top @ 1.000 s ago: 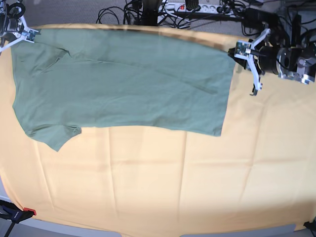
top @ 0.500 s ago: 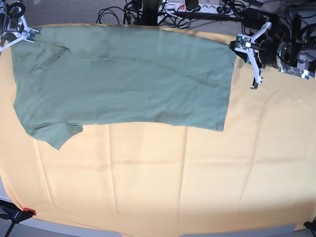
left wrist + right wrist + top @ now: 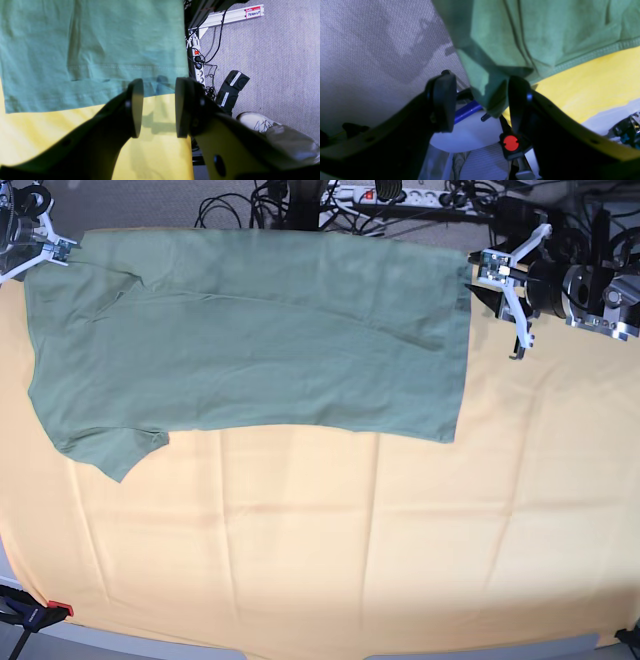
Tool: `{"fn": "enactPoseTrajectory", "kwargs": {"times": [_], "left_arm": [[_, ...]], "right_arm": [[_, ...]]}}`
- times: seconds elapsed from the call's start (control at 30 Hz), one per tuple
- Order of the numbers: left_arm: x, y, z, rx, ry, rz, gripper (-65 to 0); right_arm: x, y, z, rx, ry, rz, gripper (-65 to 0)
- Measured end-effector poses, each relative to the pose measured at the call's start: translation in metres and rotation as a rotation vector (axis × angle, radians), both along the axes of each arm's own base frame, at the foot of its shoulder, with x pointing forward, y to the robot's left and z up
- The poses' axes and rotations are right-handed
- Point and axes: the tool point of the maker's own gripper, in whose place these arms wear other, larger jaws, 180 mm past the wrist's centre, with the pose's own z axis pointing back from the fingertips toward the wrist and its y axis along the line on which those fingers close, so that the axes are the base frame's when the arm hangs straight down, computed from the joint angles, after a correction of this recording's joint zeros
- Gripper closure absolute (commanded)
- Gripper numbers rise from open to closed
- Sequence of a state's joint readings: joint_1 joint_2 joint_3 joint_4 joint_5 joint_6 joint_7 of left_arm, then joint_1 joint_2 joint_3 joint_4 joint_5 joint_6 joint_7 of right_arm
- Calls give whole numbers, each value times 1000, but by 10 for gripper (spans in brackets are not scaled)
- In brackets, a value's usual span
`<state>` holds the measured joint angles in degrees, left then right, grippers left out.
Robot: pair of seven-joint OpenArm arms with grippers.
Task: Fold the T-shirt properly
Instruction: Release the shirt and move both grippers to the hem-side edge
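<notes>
The sage-green T-shirt (image 3: 260, 330) lies flat along the far side of the yellow-orange table cloth (image 3: 350, 540), sleeve at the left, hem at the right. My left gripper (image 3: 498, 300) is open just off the hem's far corner. In the left wrist view the hem (image 3: 87, 75) lies past the open left gripper (image 3: 158, 106), and nothing is between the pads. My right gripper (image 3: 35, 258) is at the shirt's far left corner. In the right wrist view the right gripper (image 3: 480, 100) is open, with a drooping fold of the shirt (image 3: 492, 82) between the jaws, against one finger (image 3: 517, 100).
The table's back edge runs right behind the shirt. Behind it are a power strip (image 3: 400, 195) and cables on grey carpet, with foot pedals (image 3: 232, 87) and a shoe (image 3: 262, 125). A red-knobbed clamp (image 3: 510, 143) sits at the table's far left corner; another clamp (image 3: 50, 611) is at the front left.
The shirt's far edge has slid back toward the table's back edge, covering the cloth strip there. My left gripper has moved back with it. The right gripper has hardly moved.
</notes>
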<state>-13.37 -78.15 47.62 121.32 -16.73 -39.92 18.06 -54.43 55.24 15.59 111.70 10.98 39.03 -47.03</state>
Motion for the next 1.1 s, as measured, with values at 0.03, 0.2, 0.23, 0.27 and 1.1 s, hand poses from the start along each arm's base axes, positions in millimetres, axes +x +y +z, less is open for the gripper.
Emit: {"fn": "enactPoseTrajectory", "kwargs": {"times": [0.03,0.2,0.23,0.27,1.1], "left_arm": [[1,0,0,0,-2,0,-236],[2,4,-1,24,-9,2,-236],[3,3,-1,22,-13,2,-236],[6,3,1,21,-22,2,-236],[150,5,70,-119,-338,389,-240]], "right_arm": [[0,-1,0,-3,2,-1,-349],[11,9,8,-4,-55,4,-349],[13,9,11,-21,-60,7,-349],[12,11,14,-32,-53,5,-349],[83,21,128,313,-368,-278,-349]]}}
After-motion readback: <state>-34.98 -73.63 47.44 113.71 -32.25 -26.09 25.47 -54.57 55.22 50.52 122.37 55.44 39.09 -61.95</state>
